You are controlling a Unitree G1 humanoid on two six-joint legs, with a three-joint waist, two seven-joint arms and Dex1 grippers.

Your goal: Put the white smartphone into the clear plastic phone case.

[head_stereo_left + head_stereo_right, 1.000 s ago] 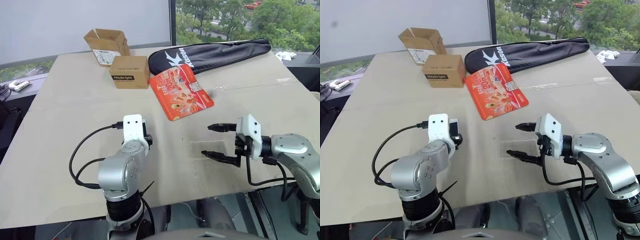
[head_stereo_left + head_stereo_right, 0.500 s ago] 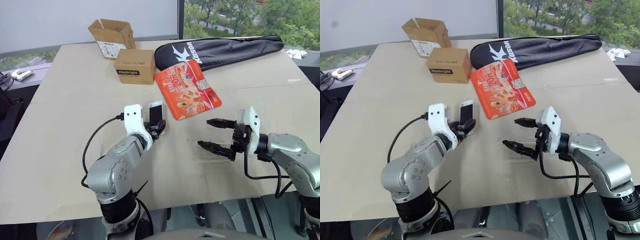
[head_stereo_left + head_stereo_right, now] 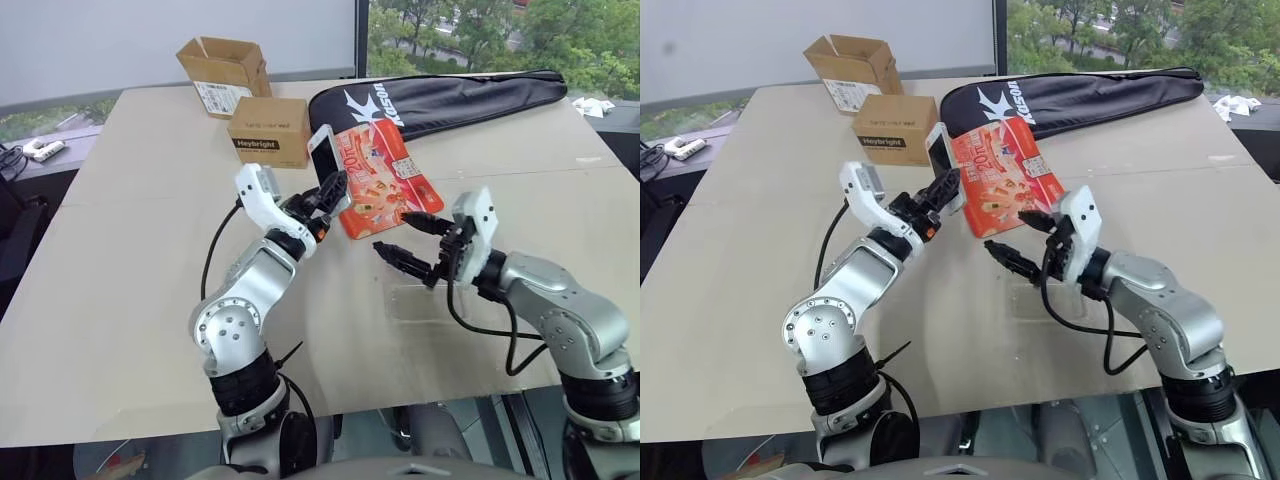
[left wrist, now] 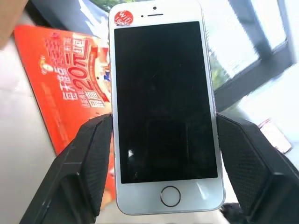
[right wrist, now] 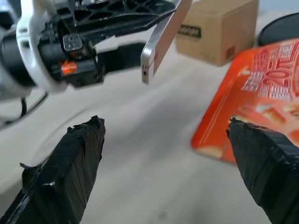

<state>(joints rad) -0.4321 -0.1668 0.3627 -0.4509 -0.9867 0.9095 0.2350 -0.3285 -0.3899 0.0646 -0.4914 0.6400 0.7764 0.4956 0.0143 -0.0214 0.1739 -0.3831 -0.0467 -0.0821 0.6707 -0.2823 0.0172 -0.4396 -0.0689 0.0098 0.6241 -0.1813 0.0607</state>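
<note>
Left gripper (image 3: 333, 190) raised off table (image 3: 130, 250), clamped on white phone (image 3: 322, 152) by its long edges, one finger (image 4: 93, 154) on each side near the home-button end. Phone upright, slightly tilted, black screen facing back along the wrist, top end sticking up past the fingertips. Right gripper (image 3: 402, 238) just beside left gripper, off to its right and a bit lower, also in the air, fingers spread wide, nothing between them, tips pointing toward the phone. Clear case (image 3: 425, 302) flat on table below right gripper, close under its wrist, well apart from the phone. Red-orange packet (image 3: 375, 180) flat on table just beyond both grippers, partly hidden behind phone and left fingers. Closed cardboard box (image 3: 268, 130) further beyond left gripper, open cardboard box (image 3: 222, 72) past that, toward the far edge. Black bag (image 3: 440, 98) lying along far side of table beyond right gripper.
</note>
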